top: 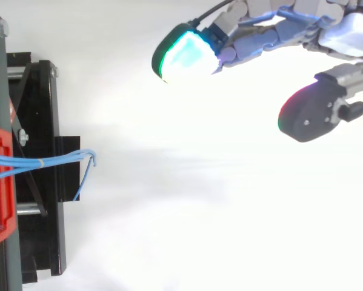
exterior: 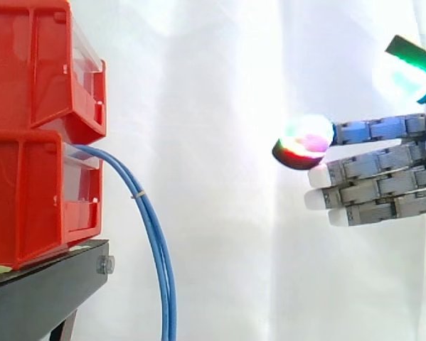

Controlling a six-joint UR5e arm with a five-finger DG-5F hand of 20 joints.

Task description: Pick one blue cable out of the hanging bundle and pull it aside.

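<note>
**Blue cables hang free while the robot hand is moving, still well apart, holding nothing**

Blue cable bundle (exterior: 153,245) comes out of the front of the lower red bin (exterior: 35,202), arches outward and drops past the edge of the black stand (exterior: 45,291), leaving the side view at the bottom. A pale band (exterior: 135,193) ties the strands near the top of the arch. From above, the strands separate a little beyond that band.

The robot hand (exterior: 380,174) is level with the arch but far to the bundle's side, its fingers straight and pointed at the bins, its thumb held off from them, and nothing in its grasp.

This looks like the approach step, with no strand singled out yet. The next move calls for closing the gap and slipping a fingertip between strands, probably below the band where they part.

No writing or label can be read.
</note>
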